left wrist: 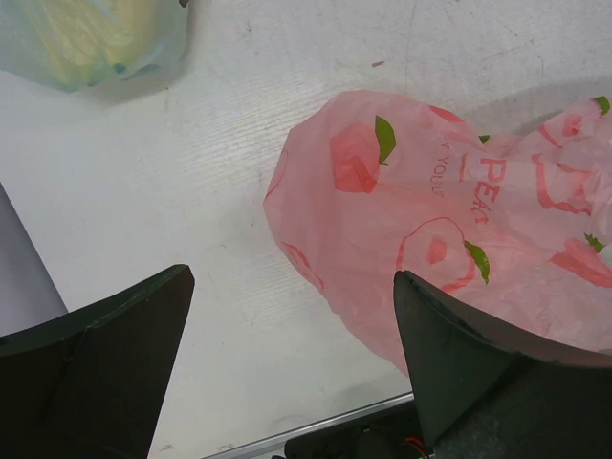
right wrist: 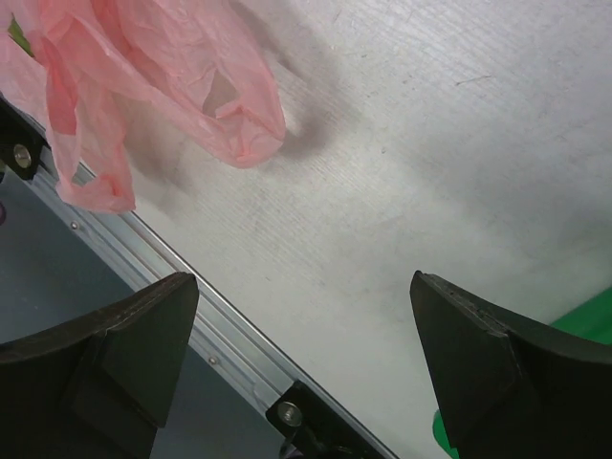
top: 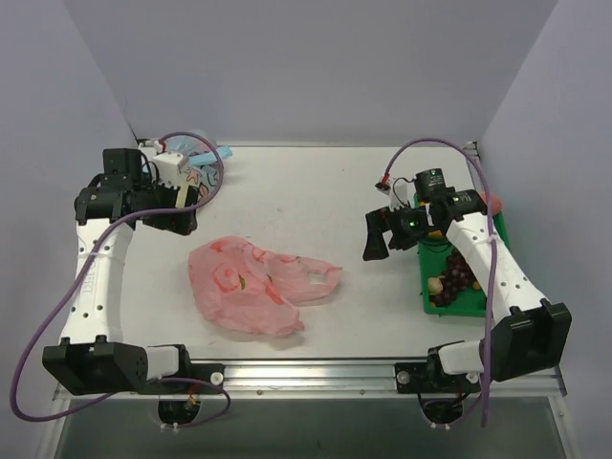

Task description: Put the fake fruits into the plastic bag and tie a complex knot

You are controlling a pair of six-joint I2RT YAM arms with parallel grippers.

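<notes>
You are dealing with a very thin, light plastic bag. It is going to crumple, slide on the smooth surface and cling to itself. So I am judging that a pinch on one layer at the mouth, or on a handle loop, is a safer hold than the flat middle.

The bag is lying flattened and wrinkled at the near middle of the tabletop. It is translucent pink with red-orange peach prints and small green leaves, and its handle end is pointing to the right. No knot is showing on it.

The fake fruits are sitting in a green tray at the right edge, well apart from the bag. They are looking glossy and hard, so probably they are going to slip between the pads. Only the dark grape bunch and a pale piece are showing clearly, because the arm is hiding the rest.

The right end effector is hovering between bag and tray, its jaws wide apart and holding nothing. The left end effector is hanging at the far left, also wide apart and empty, near a pale blue bag.
</notes>
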